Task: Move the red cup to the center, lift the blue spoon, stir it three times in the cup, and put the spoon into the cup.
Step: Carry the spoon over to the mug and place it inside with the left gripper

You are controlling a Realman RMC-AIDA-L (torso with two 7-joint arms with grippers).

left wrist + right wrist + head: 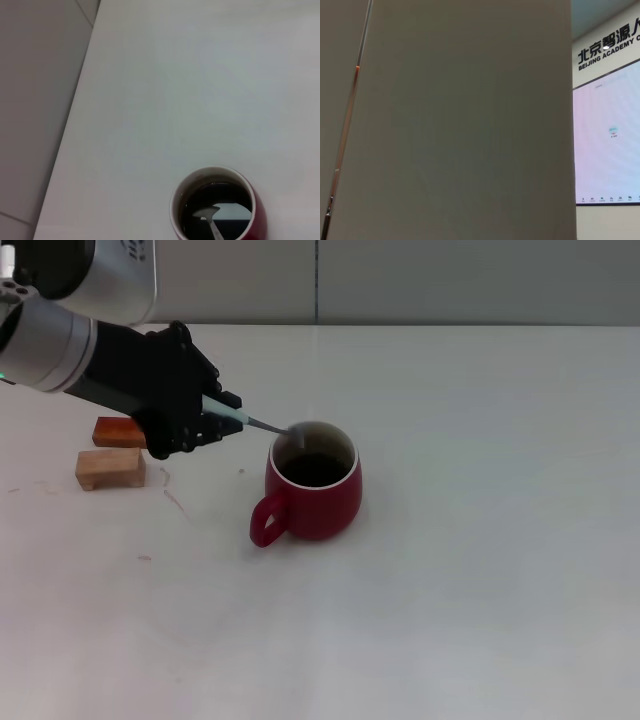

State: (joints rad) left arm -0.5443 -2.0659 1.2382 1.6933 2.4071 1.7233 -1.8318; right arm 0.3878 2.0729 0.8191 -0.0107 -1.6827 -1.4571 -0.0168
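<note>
The red cup (314, 493) stands upright near the middle of the white table (480, 540), its loop handle toward the front left. My left gripper (205, 420) is shut on the pale-blue handle of the blue spoon (248, 421), just left of the cup. The spoon slants down over the rim, its metal bowl inside the cup. In the left wrist view the cup (218, 205) shows from above with the spoon's bowl (207, 214) in its dark inside. My right gripper is out of view; its wrist camera faces a wall.
Two small wooden blocks lie at the left: an orange-brown one (118, 432) partly behind my left gripper and a tan one (110, 468) in front of it. The table's far edge meets a grey wall (400, 280).
</note>
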